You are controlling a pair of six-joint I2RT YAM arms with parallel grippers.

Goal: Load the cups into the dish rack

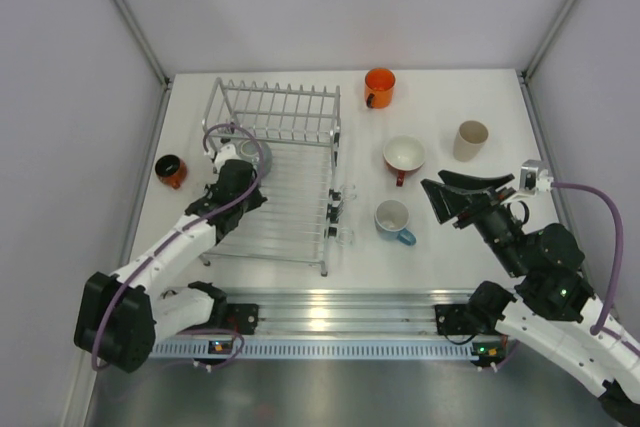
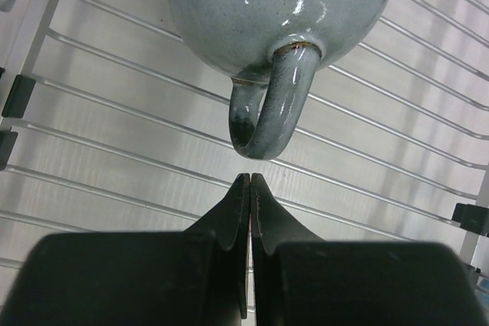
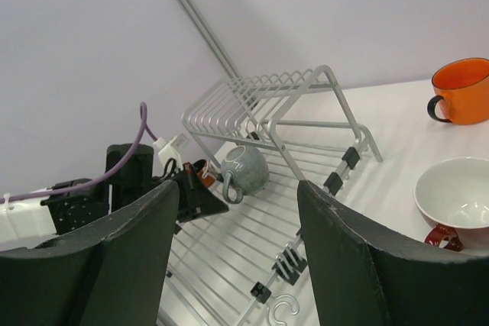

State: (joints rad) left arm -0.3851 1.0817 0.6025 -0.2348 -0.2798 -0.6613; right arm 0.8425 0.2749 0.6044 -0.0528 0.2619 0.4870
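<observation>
A grey-blue mug (image 1: 250, 155) stands upside down in the wire dish rack (image 1: 300, 237), handle toward my left gripper (image 1: 243, 171). In the left wrist view the left gripper (image 2: 250, 178) is shut and empty, just short of the mug's handle (image 2: 267, 112). My right gripper (image 1: 440, 204) is open and empty above the table, near the light blue mug (image 1: 393, 219). The red mug with white inside (image 1: 404, 157), the bright orange mug (image 1: 380, 87) and the beige mug (image 1: 470, 140) stand right of the rack. The dark red-orange mug (image 1: 170, 170) stands left of it.
The rack's raised frame and tines (image 3: 306, 85) stand at its far end. Grey walls close in on the left, back and right. A metal rail (image 1: 340, 312) runs along the near edge. A purple cable (image 1: 225, 129) loops over the left arm.
</observation>
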